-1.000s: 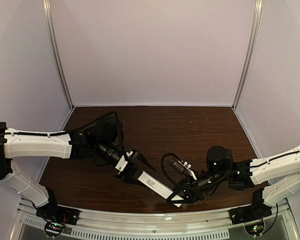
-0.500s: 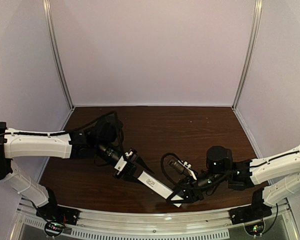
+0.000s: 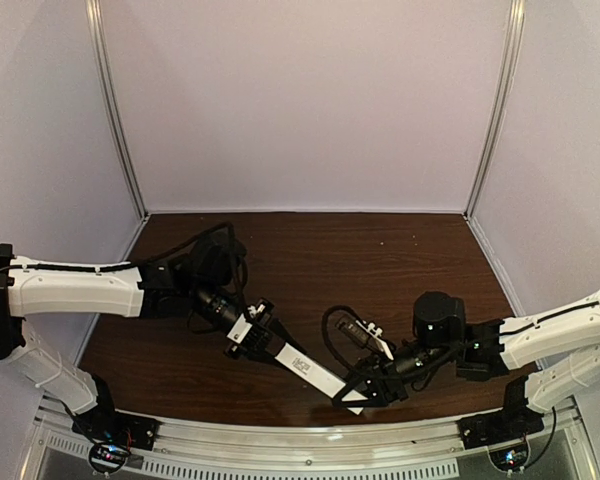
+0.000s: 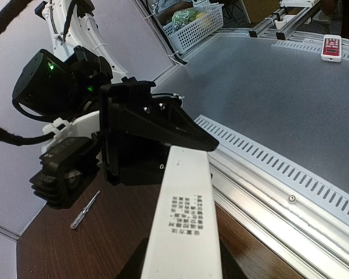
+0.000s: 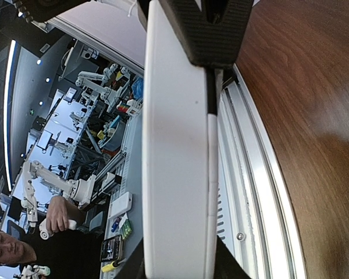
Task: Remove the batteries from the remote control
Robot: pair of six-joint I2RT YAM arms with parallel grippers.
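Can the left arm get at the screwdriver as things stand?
Probably not: the left gripper clamps the remote control, shared with the right gripper, and must release before going for the screwdriver.

Smooth white plastic remote control, glossy dark wood table

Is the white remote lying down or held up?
Held up: the left gripper and right gripper each clamp one end of the slim white plastic remote control.
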